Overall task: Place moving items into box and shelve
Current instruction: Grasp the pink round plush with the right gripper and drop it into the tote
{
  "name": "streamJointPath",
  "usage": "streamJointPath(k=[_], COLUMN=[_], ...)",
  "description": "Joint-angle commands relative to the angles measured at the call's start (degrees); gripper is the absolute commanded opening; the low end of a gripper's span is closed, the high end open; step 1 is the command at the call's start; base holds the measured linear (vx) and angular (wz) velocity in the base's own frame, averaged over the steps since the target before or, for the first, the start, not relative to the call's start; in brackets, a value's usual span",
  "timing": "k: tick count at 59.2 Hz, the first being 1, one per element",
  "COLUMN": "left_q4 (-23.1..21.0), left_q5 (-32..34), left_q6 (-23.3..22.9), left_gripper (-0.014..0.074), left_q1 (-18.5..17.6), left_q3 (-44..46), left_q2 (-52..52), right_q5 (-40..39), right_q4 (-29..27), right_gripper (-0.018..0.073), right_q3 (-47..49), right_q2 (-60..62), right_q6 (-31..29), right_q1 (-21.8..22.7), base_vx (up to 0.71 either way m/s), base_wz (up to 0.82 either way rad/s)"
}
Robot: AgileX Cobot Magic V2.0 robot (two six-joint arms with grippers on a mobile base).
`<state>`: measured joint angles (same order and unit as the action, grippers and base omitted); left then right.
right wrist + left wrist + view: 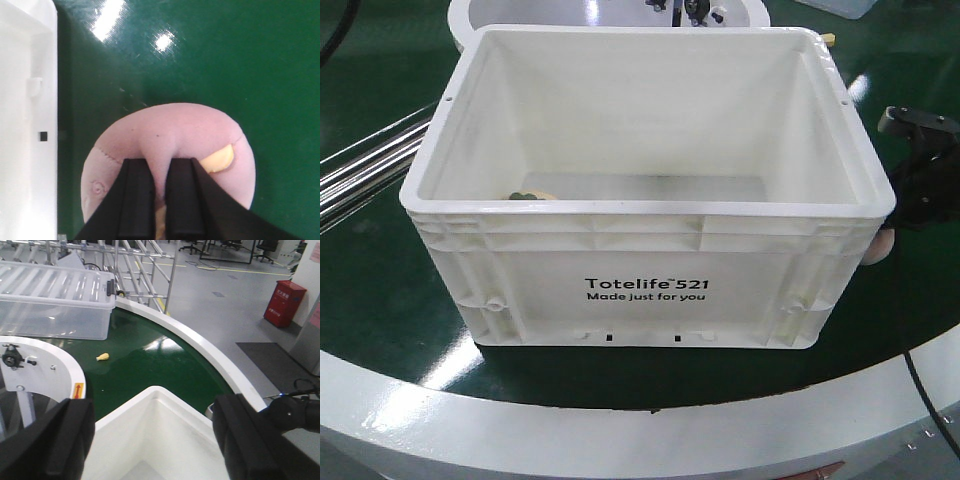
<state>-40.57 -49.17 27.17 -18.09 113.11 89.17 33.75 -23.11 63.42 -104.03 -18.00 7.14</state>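
The box, a large white crate printed "Totelife 521", stands on the green belt. On its floor by the front left lie a dark green piece and a beige item. My right gripper is shut on a soft pink lump, pinching a fold of it just right of the box wall. In the front view that gripper hangs beside the box's right rim with the lump under it. My left gripper is wide open above a box corner, holding nothing.
A small yellow item lies on the green belt beyond the box. A clear lidded bin stands further back. The white curved outer rim and inner hub bound the belt. A red cabinet stands on the floor.
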Motion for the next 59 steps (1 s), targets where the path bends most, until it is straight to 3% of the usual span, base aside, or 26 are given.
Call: streamJointPath(k=[1,9,14,24,32,37,47,52,59], left_q4=[0.11,9.85,19.64,43.84,55.74,57.62,55.20,53.64,52.79], left_q5=[4.67,4.79,4.35,0.26,-4.48,-5.01,-4.81,-5.24,-7.47], left_q6=[-1.56,-6.43,-12.05,-27.17,-34.99,-35.78,-35.66,-35.11,-34.69], left_gripper=[0.0589,0.0589,0.0589,0.0589,0.0589,0.0589,0.0589,0.0589,0.0589], left_q1=[-0.21,-0.21,-0.21,-0.21,-0.21,-0.21,-0.21,-0.21,-0.21], left_q3=[1.80,1.80,1.80,1.80,1.80,1.80,1.80,1.80,1.80], left_q2=[-2.97,-4.38,-5.20,-6.01,-5.96,-5.67,-5.34,-4.90,-3.96], right_q5=[4.01,5.24,5.25,5.24,6.77,8.60,13.64,16.85,20.41], right_q4=[0.94,1.01,2.43,5.32,5.74,6.96,6.19,-0.22,-13.36], right_gripper=[-0.0010,-0.0008,-0.0008,-0.0008,-0.0008,-0.0008,-0.0008,-0.0006,0.0001], right_q3=[0.08,0.13,0.13,0.13,2.55,6.39,16.42,20.74,24.73], right_q2=[0.77,4.35,8.24,18.05,25.52,29.28,32.30,32.10,31.09], right_q6=[-0.65,-0.65,-0.65,0.02,0.18,1.28,3.32,2.59,-1.48], right_q1=[0.29,0.29,0.29,0.29,0.29,0.29,0.29,0.29,-0.40], base_vx=[0.00,0.00,0.00,0.00,0.00,0.00,0.00,0.00,0.00], base_wz=[0.00,0.00,0.00,0.00,0.00,0.00,0.00,0.00,0.00])
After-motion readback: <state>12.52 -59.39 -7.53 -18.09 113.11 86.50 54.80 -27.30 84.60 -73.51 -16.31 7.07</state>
